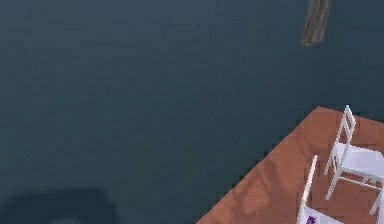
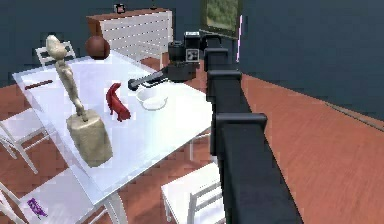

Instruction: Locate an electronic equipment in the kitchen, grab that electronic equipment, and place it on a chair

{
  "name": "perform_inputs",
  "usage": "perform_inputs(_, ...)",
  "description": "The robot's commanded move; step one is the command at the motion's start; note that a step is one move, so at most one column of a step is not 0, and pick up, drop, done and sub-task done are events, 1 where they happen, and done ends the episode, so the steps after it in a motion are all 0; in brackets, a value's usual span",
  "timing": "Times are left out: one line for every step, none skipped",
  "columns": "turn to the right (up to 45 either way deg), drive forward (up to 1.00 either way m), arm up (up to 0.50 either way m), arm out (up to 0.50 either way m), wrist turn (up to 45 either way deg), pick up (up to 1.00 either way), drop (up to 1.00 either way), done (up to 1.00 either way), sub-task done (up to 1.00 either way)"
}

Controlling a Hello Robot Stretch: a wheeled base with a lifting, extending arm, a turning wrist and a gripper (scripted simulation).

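- Teal walls (image 1: 150,90) are backing a room with red-brown floor (image 2: 320,130), and a white table (image 2: 170,125) is standing on the arm side.
- The arm (image 2: 235,130) is rising as a dark square bar from the arm side view's bottom edge and reaching out past the table's right corner.
- The gripper (image 2: 143,83) is pointing toward that view's left, with its fingers lying low above the tabletop.
- A white bowl (image 2: 153,101) and a red thing (image 2: 118,101) are sitting on the table near the fingers, so I cannot tell whether the claw is carrying anything.
- A pale statue (image 2: 72,90) is standing upright on the table, nearer the camera than the fingers.
- A small purple thing (image 2: 37,207) is lying on a white chair (image 2: 60,190) at the table's near end; I cannot tell whether it is the electronic equipment.
- Another chair (image 2: 195,200) is crowding the table edge just left of the arm.
- Bare floor is lying open to the arm's right, up to the wall.
- Two white chairs (image 1: 350,150) are standing at the forward view's right edge.
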Motion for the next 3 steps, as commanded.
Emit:
perform_inputs(0.0,0.00,0.00,0.00,45.0,0.00,0.00,0.00,0.00)
perform_inputs(0.0,0.00,0.00,0.00,12.0,0.00,0.00,0.00,0.00)
perform_inputs(0.0,0.00,-0.40,0.00,0.0,0.00,0.00,0.00,0.00)
